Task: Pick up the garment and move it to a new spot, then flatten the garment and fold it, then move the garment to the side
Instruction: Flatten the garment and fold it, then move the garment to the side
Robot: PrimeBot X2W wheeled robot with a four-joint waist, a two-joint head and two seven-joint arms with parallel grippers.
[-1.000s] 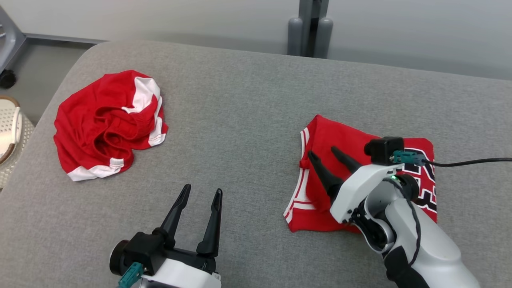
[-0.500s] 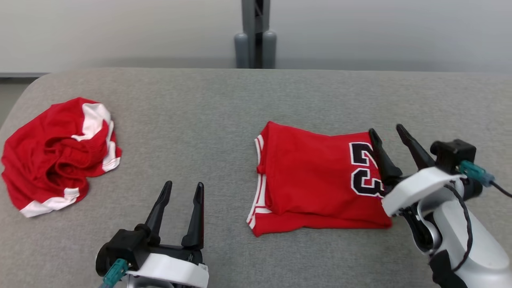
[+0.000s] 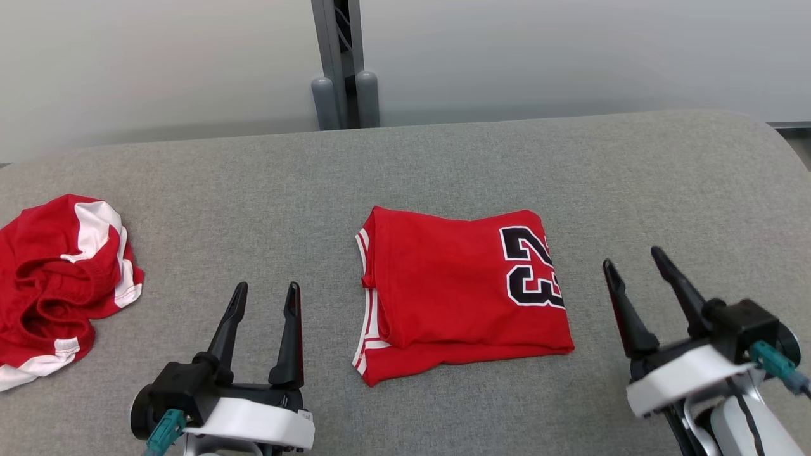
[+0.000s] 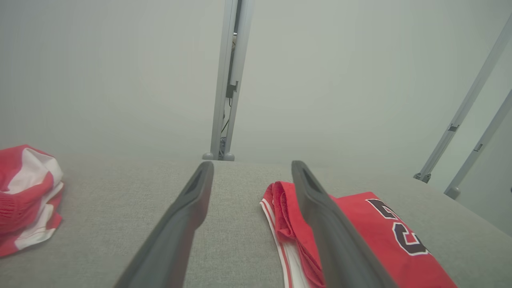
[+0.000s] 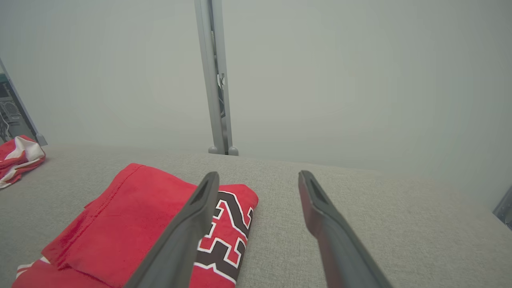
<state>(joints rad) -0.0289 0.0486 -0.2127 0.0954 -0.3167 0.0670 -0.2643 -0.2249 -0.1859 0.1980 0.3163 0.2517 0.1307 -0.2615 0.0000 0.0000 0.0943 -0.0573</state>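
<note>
**Head view:** a folded red jersey with black numerals (image 3: 462, 291) lay mid-way along the grey fabric-covered bench (image 3: 443, 158), between the left gripper (image 3: 267, 288) and right gripper (image 3: 632, 257), both spread wide and empty; the fold appeared complete.
**Left wrist view:** a crumpled red-and-white garment (image 4: 24, 200) lay well apart.
**Right wrist view:** a grey metal post (image 5: 214, 80) stood against the pale wall. The next move called for pinching the jersey's layers together and shifting it sideways.

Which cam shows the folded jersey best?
Head view: the whole folded jersey lies unobstructed, number readable. Left wrist view catches its striped edge, partly blocked; right wrist view shows the numbered end, partly blocked.
</note>
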